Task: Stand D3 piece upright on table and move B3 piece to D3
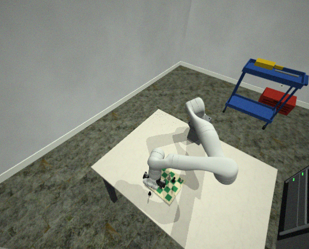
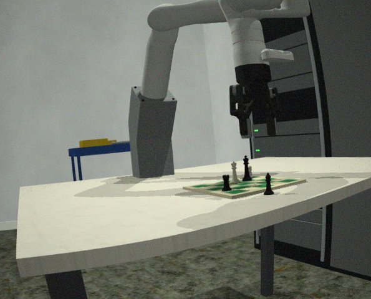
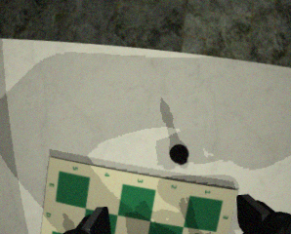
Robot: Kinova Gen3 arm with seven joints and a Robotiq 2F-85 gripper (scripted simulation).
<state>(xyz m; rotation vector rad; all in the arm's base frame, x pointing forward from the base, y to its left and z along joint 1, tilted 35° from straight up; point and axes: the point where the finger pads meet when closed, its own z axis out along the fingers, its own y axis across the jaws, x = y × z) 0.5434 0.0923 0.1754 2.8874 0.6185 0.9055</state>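
The gripper point(image 2: 257, 130) hangs above the chessboard point(image 2: 243, 186), jaws wide open and empty, a black piece point(image 2: 268, 184) upright on the table point(image 2: 114, 205).

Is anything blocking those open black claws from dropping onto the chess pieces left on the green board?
Nothing visible does. The open gripper hangs high above the green-and-cream board, with only air over the pieces. The black bishop already stands upright off the board's edge.

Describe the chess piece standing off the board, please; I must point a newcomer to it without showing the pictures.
Find the white table and the small green-and-cream chessboard near its edge. Just off the board's side, on the bare tabletop, stands an upright black piece. Unlike every other piece, it is on no square.
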